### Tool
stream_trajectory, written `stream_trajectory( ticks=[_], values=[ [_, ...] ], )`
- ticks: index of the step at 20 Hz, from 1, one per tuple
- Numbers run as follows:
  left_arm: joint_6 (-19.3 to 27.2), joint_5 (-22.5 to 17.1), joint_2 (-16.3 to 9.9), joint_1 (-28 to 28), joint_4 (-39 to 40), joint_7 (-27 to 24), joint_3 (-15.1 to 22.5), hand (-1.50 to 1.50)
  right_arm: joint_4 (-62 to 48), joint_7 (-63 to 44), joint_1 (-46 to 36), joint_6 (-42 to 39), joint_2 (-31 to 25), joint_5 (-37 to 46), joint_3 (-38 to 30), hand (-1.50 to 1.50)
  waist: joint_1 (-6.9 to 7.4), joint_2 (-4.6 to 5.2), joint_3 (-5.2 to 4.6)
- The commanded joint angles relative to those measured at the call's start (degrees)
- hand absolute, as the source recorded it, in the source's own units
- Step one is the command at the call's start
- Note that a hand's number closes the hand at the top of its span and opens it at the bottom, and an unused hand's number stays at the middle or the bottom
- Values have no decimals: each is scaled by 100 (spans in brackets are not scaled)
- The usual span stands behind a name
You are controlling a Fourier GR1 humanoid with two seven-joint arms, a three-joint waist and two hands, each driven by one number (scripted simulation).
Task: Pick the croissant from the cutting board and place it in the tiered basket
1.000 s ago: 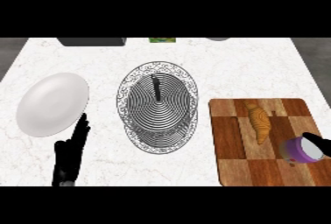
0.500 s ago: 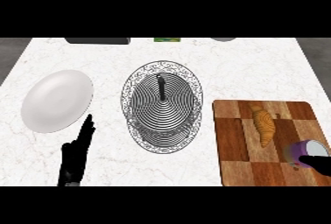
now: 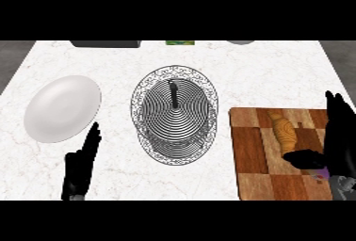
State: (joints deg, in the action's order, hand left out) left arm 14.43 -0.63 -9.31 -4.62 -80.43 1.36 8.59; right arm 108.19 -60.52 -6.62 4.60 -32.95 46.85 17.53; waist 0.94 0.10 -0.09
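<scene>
head view, croissant (image 3: 284,133): lies on the cutting board (image 3: 249,155), well apart from the tiered basket (image 3: 173,114).
right hand (image 3: 338,141): open, fingers straight, thumb just beside the croissant's near end, nothing held.
left hand (image 3: 81,167): resting open near the white plate (image 3: 62,108).
risk: imo the thumb could nudge the croissant sideways before the fingers wrap it, so the grab misses.

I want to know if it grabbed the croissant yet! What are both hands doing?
Left hand: open, fingers up, holding nothing.
Right hand: open beside the croissant, not holding it.
</scene>
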Motion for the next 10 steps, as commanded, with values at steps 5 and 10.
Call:
stream_trajectory(
  ticks=[5, 10],
  values=[
    [-71, -3, -24, 92, 13, 77, -92, 0, -1324, -861, -872, -956, 743, 562, 293, -150, 13, 13, 5],
    [-168, -81, -78, 48, -69, 125, -207, 0, -1449, -1062, -1050, -1420, 1122, 673, 273, -150, -34, -5, 5]
  ],
)
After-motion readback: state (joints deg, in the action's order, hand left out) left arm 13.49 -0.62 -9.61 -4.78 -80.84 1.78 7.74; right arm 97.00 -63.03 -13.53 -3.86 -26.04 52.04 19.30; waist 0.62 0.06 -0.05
